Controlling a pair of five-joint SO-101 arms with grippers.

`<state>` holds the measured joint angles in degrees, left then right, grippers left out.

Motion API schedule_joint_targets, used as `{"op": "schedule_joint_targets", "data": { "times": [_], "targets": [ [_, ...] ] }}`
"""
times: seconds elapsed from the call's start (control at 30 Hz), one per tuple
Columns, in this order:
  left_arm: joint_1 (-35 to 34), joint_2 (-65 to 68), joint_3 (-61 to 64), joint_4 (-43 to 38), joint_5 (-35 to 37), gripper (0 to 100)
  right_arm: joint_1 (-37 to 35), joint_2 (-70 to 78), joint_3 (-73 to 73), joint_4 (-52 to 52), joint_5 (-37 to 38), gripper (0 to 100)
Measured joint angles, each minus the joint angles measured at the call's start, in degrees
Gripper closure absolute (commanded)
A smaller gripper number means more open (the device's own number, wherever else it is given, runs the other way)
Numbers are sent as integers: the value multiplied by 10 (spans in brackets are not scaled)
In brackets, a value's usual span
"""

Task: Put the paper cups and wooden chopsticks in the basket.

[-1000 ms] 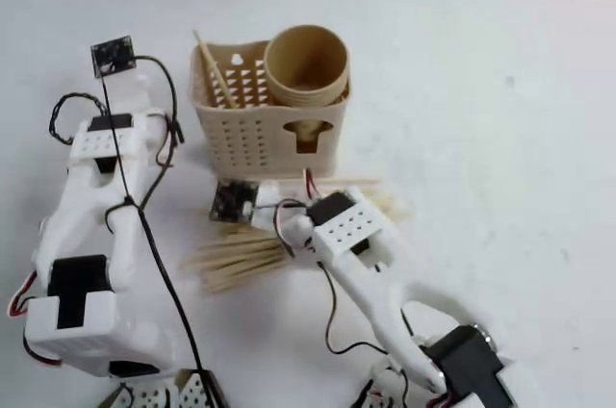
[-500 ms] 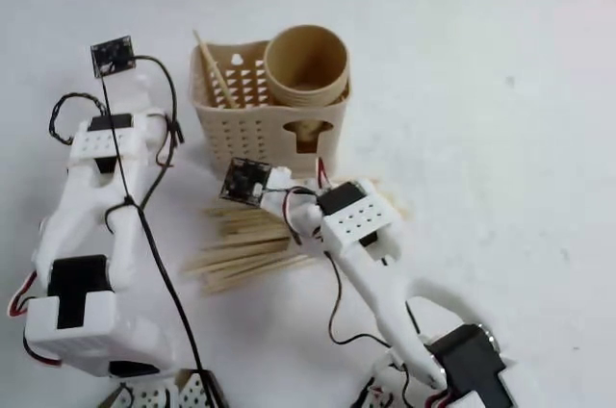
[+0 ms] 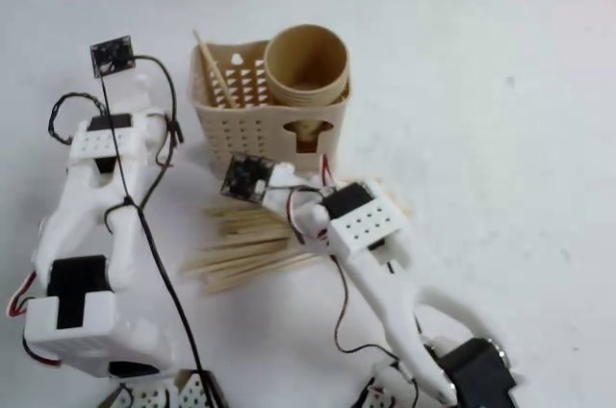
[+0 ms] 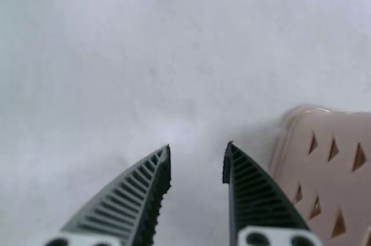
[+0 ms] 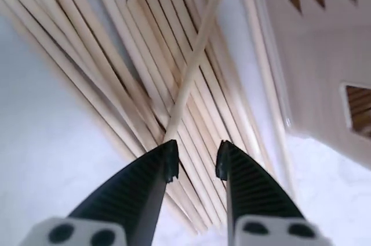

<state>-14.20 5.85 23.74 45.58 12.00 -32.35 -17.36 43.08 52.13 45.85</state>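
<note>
- A beige plastic basket (image 3: 265, 129), boxy with perforated walls, stands on the white table (image 3: 500, 90).
- Stacked tan paper cups (image 3: 306, 63), round and smooth, sit inside it, next to one slim wooden chopstick (image 3: 216, 73) leaning in a corner.
- A loose pile of pale wooden chopsticks (image 3: 241, 244) lies on the table just in front of the basket.
- The right gripper (image 5: 194, 162) hangs over that pile, its ribbed black fingers slightly parted and pinching nothing.
- The left gripper (image 4: 197, 162) is just beside the basket's rounded corner, its fingers spread over bare table.
</note>
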Motion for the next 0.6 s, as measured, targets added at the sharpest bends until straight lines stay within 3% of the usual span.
{"op": "schedule_joint_targets", "data": {
  "times": [0.47,0.6],
  "targets": [
    [0,0,0,0,0,835,-1,-62,4,0,0,872],
    [0,0,0,0,0,835,-12,-62,4,-35,-47,872]
  ]
}}
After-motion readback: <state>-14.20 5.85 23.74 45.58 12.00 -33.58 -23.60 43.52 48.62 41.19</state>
